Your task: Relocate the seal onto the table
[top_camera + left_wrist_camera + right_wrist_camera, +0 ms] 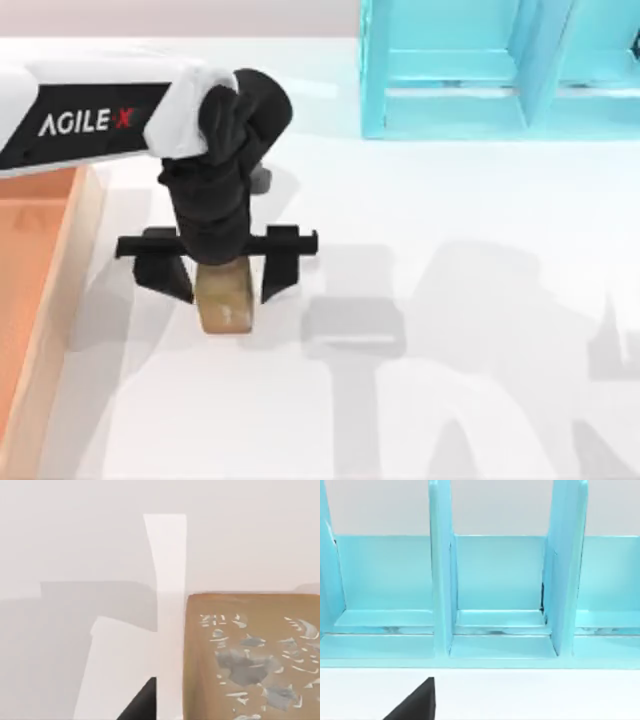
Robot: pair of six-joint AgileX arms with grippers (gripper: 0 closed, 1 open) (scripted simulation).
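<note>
The seal (226, 298) is a small tan wooden block standing on the white table (470, 250), left of centre. My left gripper (225, 278) hangs right over it, open. Its two black fingers (279, 272) flank the block with a gap on each side. From the left wrist the seal (250, 655) is very close, its brown face carrying pale marks. A dark part of my right gripper (415, 705) shows low in the right wrist view, facing the shelf.
An orange-brown wooden tray (50, 300) lies along the left edge, close to the left arm. A turquoise shelf unit (480, 70) stands at the back right, and its open compartments (495, 580) face the right wrist camera. Bare white table stretches right of the seal.
</note>
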